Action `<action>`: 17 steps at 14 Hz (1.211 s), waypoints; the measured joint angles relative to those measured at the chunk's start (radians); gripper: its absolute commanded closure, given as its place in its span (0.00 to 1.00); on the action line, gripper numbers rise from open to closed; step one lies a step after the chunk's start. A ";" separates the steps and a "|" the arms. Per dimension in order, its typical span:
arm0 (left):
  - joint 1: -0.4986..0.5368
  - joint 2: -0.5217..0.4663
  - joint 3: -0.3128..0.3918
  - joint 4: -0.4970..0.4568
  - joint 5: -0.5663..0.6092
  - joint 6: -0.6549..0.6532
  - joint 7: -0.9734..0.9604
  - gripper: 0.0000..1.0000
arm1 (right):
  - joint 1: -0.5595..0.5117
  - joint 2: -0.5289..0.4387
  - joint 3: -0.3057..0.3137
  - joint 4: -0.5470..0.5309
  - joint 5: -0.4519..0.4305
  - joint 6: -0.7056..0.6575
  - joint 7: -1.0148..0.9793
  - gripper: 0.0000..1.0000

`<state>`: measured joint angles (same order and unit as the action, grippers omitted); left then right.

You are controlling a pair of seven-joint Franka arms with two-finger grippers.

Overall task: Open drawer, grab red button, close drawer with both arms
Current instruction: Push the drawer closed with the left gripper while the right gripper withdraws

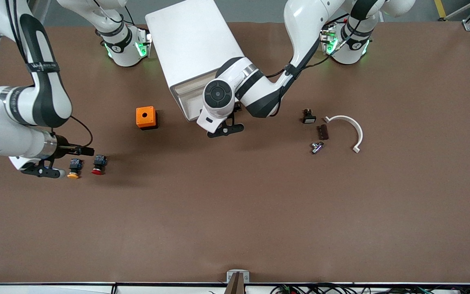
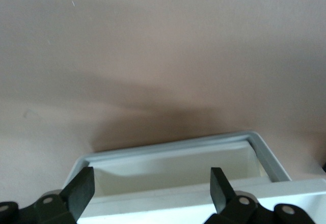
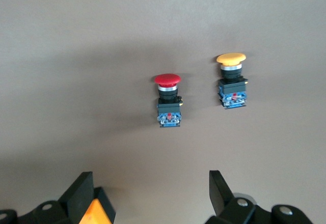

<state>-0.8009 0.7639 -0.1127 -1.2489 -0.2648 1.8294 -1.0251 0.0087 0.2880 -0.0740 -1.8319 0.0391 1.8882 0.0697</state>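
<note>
The white cabinet (image 1: 190, 41) stands between the arm bases. Its drawer (image 1: 187, 94) is pulled out a little, and the part that shows is empty. My left gripper (image 1: 225, 130) is open over the drawer's front rim (image 2: 178, 150), with its fingertips (image 2: 81, 188) wide apart and holding nothing. The red-capped button (image 1: 98, 165) lies on the table toward the right arm's end and also shows in the right wrist view (image 3: 168, 99). My right gripper (image 1: 42, 172) is open and empty above the table beside the button, apart from it.
An orange-yellow-capped button (image 1: 74, 168) lies beside the red one, toward the right arm's end (image 3: 232, 81). An orange cube with a hole (image 1: 146, 117) sits near the cabinet. A small black part (image 1: 308, 117), a brown strip (image 1: 322, 132), a metal piece (image 1: 316, 147) and a white arc (image 1: 351, 128) lie toward the left arm's end.
</note>
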 measured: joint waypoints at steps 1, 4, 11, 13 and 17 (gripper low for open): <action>0.000 0.000 -0.001 -0.003 -0.022 0.000 -0.002 0.00 | 0.000 -0.001 0.000 0.046 0.000 -0.056 0.000 0.00; -0.001 0.000 -0.008 -0.007 -0.070 -0.001 -0.040 0.00 | -0.001 -0.017 -0.001 0.158 0.000 -0.190 -0.003 0.00; -0.002 0.000 -0.024 -0.008 -0.154 -0.001 -0.082 0.00 | -0.076 -0.105 -0.009 0.340 -0.003 -0.435 -0.210 0.00; -0.002 0.000 -0.025 -0.010 -0.160 -0.002 -0.084 0.00 | -0.078 -0.105 -0.006 0.374 -0.032 -0.457 -0.219 0.00; 0.001 0.000 -0.025 -0.012 -0.161 -0.002 -0.084 0.00 | -0.022 -0.101 0.006 0.387 -0.090 -0.458 -0.138 0.00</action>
<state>-0.8002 0.7638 -0.1380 -1.2606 -0.4262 1.8270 -1.1089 -0.0128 0.1867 -0.0675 -1.4446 -0.0512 1.4305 -0.0688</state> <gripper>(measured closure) 0.000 0.000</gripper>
